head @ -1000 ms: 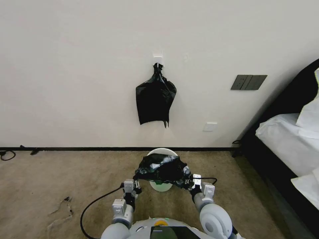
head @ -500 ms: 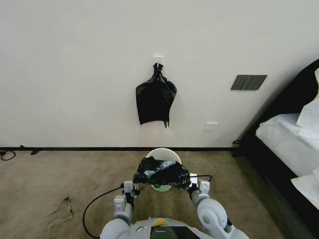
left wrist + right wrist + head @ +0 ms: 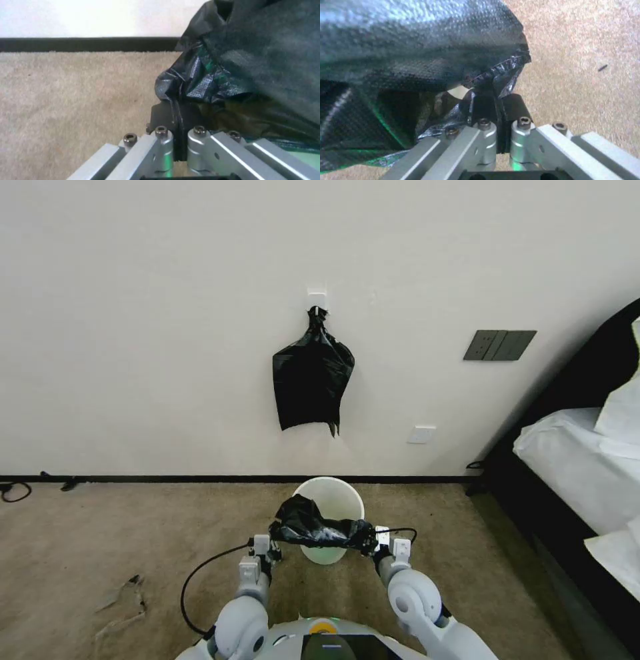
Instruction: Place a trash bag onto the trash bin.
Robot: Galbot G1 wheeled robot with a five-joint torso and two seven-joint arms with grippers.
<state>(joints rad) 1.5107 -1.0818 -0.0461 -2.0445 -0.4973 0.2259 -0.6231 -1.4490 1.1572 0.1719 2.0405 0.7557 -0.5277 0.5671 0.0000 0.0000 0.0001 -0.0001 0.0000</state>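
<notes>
Trash bag (image 3: 322,529): glossy black crinkled plastic, stretched sideways between the two grippers, hanging across the near part of the bin's mouth; its left end bunches up into a small peak, and it sags a little in the middle
Trash bin (image 3: 331,493): cream-white round bin standing on the carpet (image 3: 100,533) close to the wall (image 3: 167,313), in front of the robot; the far rim and part of the inside show above the bag, and the lower front wall shows below it
Left gripper (image 3: 273,532): at the bag's left end, beside the bin's left side; in the left wrist view the jaws are pressed together with a fold of the bag (image 3: 240,62) pinched between them
Right gripper (image 3: 371,536): at the bag's right end, beside the bin's right side; in the right wrist view the jaws are closed on a crumpled edge of the bag (image 3: 420,50)
Hanging bag bunch (image 3: 311,381): a flatter black bunch with a knotted neck, hung from a white hook (image 3: 317,298) on the wall above the bin, well apart from the held bag
Bed (image 3: 580,460): white bedding at the right edge, away from the bin
</notes>
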